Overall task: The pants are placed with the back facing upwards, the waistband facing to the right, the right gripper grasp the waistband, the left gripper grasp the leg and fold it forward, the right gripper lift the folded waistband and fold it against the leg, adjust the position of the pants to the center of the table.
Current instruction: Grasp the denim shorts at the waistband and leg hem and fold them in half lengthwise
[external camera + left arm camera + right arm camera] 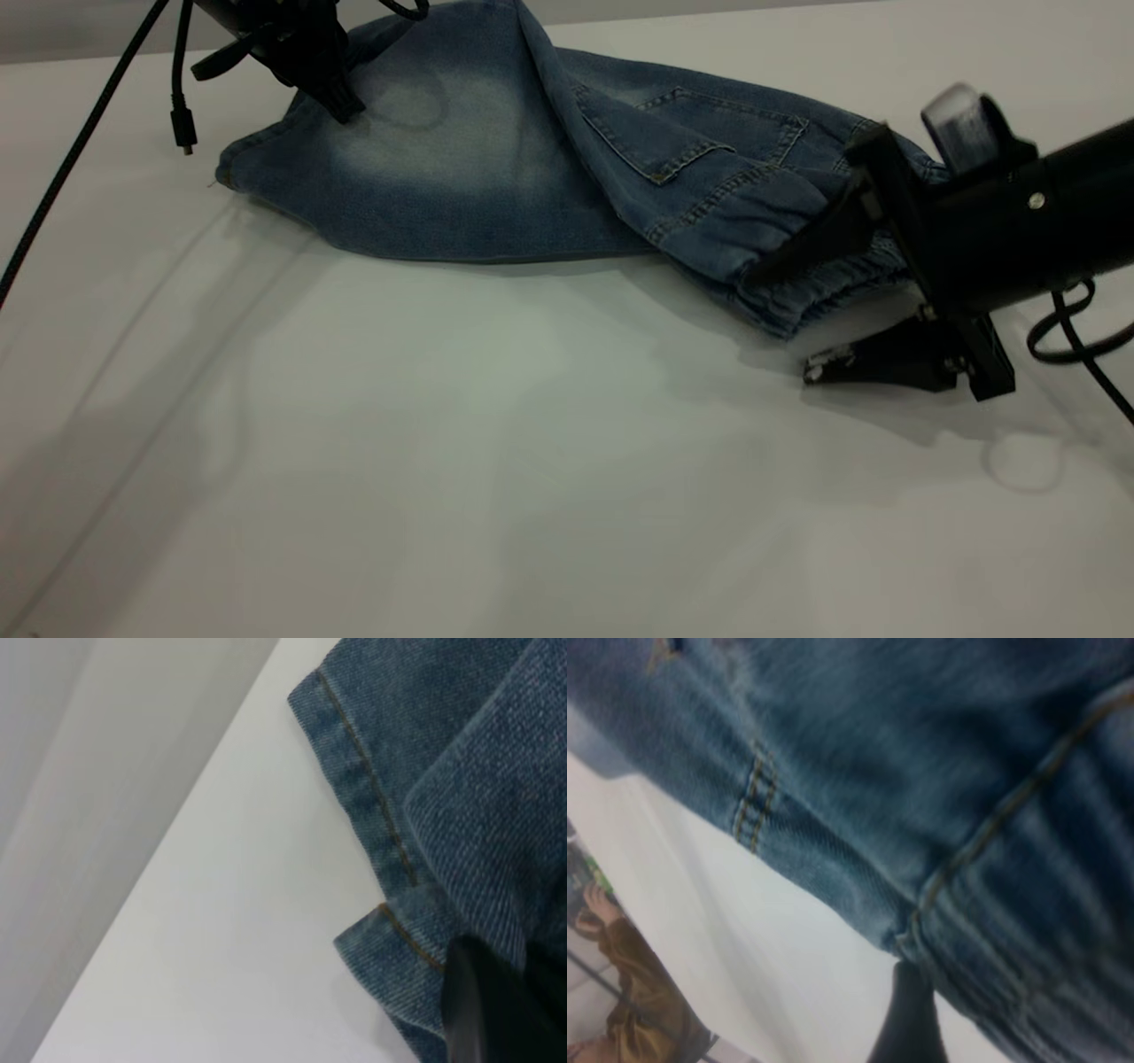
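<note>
Right gripper (788, 319) of mine is standing open at the waistband (797, 292) end of the pants (496, 177): one finger is lying on the gathered elastic, the other is resting low on the table (443, 461) just beside the cloth, so nothing is clamped yet. In my right wrist view a dark fingertip (908, 1023) is poking up against the waistband edge, and far off beyond the table a person's arm in a brown sleeve (642, 1010) is showing. My left gripper (341, 102) is pressing down on the folded leg (425, 159) near its hem; whether its fingers are pinching the denim I cannot tell. The pants are lying folded toward the table's far side, back pocket (691, 133) up. Loose black cables (182, 124) are dangling from my left arm just beside the hem.
</note>
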Robot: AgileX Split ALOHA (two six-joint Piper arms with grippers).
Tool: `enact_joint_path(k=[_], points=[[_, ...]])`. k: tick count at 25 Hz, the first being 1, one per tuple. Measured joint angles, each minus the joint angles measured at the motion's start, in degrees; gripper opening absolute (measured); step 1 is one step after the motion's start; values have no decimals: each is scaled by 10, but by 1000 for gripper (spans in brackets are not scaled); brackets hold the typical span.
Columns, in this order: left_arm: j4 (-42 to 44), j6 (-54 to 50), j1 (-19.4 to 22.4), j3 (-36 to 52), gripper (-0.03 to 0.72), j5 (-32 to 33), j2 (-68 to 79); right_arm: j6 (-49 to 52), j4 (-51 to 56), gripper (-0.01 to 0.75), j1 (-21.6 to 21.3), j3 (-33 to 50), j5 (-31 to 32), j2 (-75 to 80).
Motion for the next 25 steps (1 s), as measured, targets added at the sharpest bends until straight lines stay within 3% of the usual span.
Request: enact_joint_path(k=[6, 11, 17, 22, 25], points=[[0, 0, 0, 0, 41, 2, 0, 16, 0, 459, 0, -54, -17, 12], [0, 0, 0, 0, 41, 2, 0, 38, -2, 370, 0, -74, -22, 12], [0, 0, 0, 0, 42, 2, 0, 84, -2, 61, -1, -74, 92, 9], [0, 0, 0, 1, 42, 2, 0, 182, -2, 36, -24, -74, 143, 8], [0, 0, 0, 1, 42, 6, 0, 257, -2, 36, -52, -74, 131, 8]])
